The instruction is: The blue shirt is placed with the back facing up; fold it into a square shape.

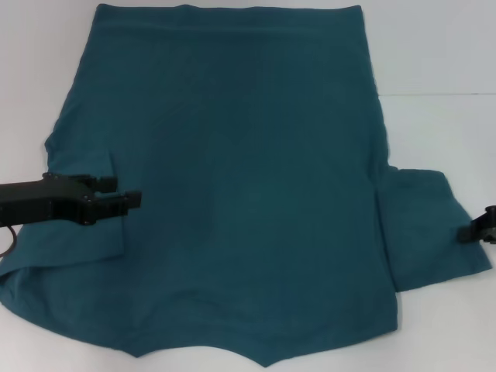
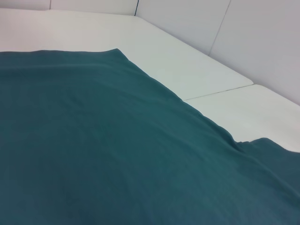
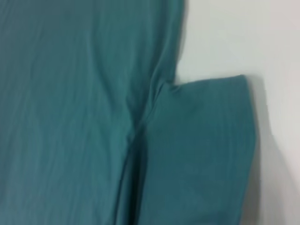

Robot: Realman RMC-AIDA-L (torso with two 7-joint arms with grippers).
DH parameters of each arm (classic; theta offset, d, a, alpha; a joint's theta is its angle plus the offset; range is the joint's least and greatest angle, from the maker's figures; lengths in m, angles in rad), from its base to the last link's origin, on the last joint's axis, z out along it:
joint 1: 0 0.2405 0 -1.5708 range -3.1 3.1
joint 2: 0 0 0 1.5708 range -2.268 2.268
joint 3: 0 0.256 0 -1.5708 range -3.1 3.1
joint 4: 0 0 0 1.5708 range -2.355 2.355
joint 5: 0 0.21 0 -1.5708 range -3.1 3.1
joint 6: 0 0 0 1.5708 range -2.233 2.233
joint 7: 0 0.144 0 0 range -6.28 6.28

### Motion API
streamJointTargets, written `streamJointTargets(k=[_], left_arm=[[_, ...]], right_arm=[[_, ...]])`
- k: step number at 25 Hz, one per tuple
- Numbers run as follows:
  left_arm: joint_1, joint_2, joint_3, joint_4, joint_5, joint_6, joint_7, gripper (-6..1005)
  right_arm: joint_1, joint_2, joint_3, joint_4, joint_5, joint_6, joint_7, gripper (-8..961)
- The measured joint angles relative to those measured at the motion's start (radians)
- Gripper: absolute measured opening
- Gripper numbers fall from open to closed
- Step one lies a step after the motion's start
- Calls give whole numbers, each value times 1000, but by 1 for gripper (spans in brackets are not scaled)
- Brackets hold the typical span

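White laminate makes up the bench (image 1: 442, 62), the largest thing in the head view, with a thin seam running across its far right part; pale panel walls (image 2: 243, 33) rise behind it in the left wrist view. Spread flat over most of the bench lies the blue shirt (image 1: 240, 194), plain side up, no lettering showing; its straight hem lies at the far edge, its neck edge dips to a point at the near edge, and the cloth ends just inside the bottom of the head view. On the robot's right the short sleeve (image 1: 430, 229) sticks out flat onto bare bench, and the right wrist view shows it meeting the body at a creased armpit seam; on the robot's left the sleeve (image 1: 81, 217) is folded inward over the body, its edge forming a straight line near the arm.

Smaller, the left gripper (image 1: 128, 200) reaches in from the left edge of the head view, low over that folded-in sleeve, its black jaws pointing toward the middle of the shirt; they are partly open. Smallest, the right gripper (image 1: 473, 230) shows only as a black tip at the right edge, over the outer edge of the right sleeve; the state of its jaws cannot be told.
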State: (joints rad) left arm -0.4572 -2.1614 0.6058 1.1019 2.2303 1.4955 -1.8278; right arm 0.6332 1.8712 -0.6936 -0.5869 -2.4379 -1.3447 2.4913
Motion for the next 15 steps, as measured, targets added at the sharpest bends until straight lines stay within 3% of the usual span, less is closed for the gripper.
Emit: streamJointTargets(k=[15], left_arm=[[0, -1, 0, -2, -10, -2, -1, 582]], right_arm=[[20, -39, 42, -5, 2, -13, 2, 36]])
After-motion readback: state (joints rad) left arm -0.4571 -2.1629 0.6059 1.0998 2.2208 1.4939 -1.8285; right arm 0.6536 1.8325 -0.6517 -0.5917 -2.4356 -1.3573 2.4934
